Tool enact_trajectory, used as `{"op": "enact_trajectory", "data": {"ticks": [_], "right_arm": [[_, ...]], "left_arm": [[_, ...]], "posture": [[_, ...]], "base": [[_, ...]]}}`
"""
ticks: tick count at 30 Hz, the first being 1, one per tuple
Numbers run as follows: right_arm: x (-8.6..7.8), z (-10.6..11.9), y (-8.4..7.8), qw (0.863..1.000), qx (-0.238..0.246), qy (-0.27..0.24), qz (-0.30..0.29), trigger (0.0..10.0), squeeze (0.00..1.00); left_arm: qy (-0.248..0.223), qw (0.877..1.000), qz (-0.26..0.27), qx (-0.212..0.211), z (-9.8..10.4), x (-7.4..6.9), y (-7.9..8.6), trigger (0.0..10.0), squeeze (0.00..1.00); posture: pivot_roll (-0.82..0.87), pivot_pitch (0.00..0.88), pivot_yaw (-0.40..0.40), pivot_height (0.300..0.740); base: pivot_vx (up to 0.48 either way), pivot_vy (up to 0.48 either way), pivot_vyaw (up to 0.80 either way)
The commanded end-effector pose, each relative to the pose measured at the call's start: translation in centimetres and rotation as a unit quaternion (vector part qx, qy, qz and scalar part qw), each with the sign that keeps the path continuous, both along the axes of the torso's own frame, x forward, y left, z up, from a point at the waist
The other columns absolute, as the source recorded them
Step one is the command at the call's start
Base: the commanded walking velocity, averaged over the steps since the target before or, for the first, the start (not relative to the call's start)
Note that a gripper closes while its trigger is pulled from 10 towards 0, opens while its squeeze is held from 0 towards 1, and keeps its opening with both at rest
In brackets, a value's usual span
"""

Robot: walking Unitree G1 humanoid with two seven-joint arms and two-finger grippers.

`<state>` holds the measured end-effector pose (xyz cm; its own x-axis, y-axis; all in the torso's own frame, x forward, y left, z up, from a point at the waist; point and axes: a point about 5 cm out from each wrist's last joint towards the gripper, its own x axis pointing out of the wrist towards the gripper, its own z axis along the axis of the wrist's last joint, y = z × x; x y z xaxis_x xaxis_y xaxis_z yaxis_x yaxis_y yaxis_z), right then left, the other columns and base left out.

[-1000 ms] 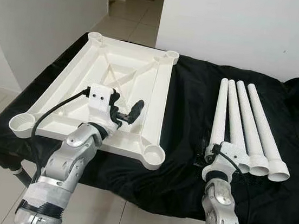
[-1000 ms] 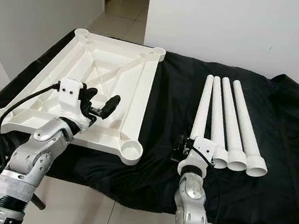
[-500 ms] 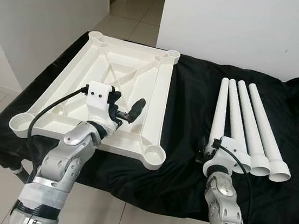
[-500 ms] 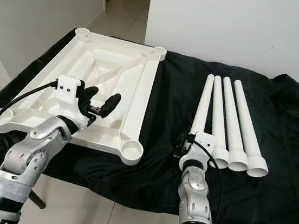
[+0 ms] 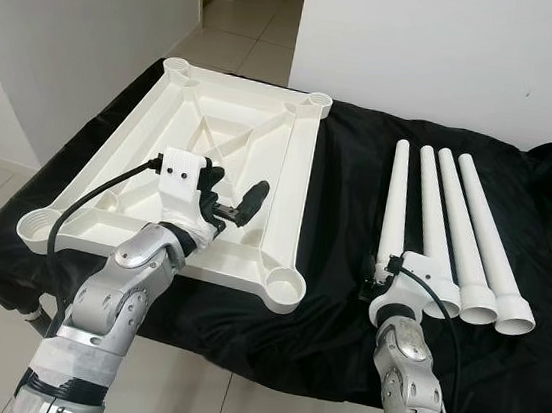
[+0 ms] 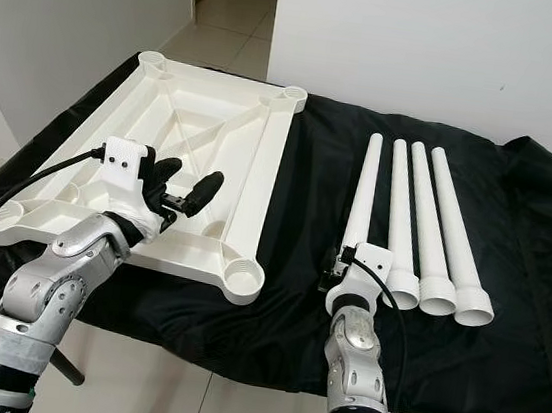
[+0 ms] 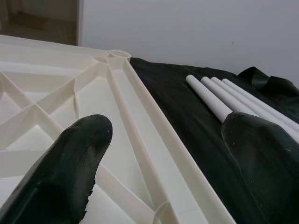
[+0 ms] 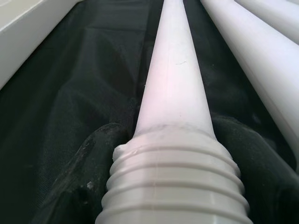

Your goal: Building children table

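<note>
Desk (image 5: pixel 344 225), draped in black cloth. Left portion: white tabletop panel (image 5: pixel 162 152), inverted, ribbed underside up, a round leg socket at each corner. Left pincer (image 5: pixel 228 204), released, fingers spread, hovering over the panel's near right area. Right portion: four white tapered legs lying roughly parallel, threaded ends toward the robot. Leftmost leg (image 6: pixel 361 202) set slightly apart from the remaining three legs (image 6: pixel 435 226), its threaded end clenched between the fingers of the right pincer (image 6: pixel 341 271). White wall (image 5: pixel 457 47) behind the desk.
</note>
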<state>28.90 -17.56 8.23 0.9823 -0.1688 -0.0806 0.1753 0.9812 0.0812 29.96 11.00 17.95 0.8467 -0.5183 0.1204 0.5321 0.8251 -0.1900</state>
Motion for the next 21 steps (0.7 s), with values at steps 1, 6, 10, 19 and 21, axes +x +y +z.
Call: {"op": "enact_trajectory", "data": {"ticks": [1,6,10,19,21], "right_arm": [[-0.1,0.8,-0.4,0.999,-0.017,-0.034,-0.003,10.0,0.0],[-0.3,3.3,-0.6,0.993,-0.029,-0.11,0.007,10.0,0.0],[-0.2,5.4,-0.3,0.983,-0.023,-0.181,0.034,10.0,0.0],[-0.4,7.2,2.5,0.958,-0.032,-0.246,0.145,10.0,0.0],[-0.4,7.4,3.3,0.952,-0.035,-0.249,0.176,10.0,0.0]], "left_arm": [[0.0,0.996,-0.083,-0.007,0.0,-0.3,-0.9,10.0,0.0],[0.0,0.993,-0.115,0.023,-0.3,-0.1,-0.8,10.0,0.0],[0.022,0.993,-0.116,-0.011,0.0,1.2,-0.3,10.0,1.0],[0.076,0.968,-0.211,-0.112,2.8,2.5,-1.8,10.0,0.0],[0.08,0.955,-0.255,-0.131,3.6,2.4,-2.4,10.0,0.0]], "posture": [[-0.02,0.0,-0.015,0.74],[-0.02,0.0,-0.013,0.74],[-0.03,0.0,-0.006,0.74],[-0.02,0.0,-0.005,0.74],[-0.02,0.0,-0.002,0.74]], "base": [[0.0,0.0,0.0],[0.0,0.0,0.0],[0.0,0.0,0.0],[0.0,0.0,0.0],[0.0,0.0,0.0]]}}
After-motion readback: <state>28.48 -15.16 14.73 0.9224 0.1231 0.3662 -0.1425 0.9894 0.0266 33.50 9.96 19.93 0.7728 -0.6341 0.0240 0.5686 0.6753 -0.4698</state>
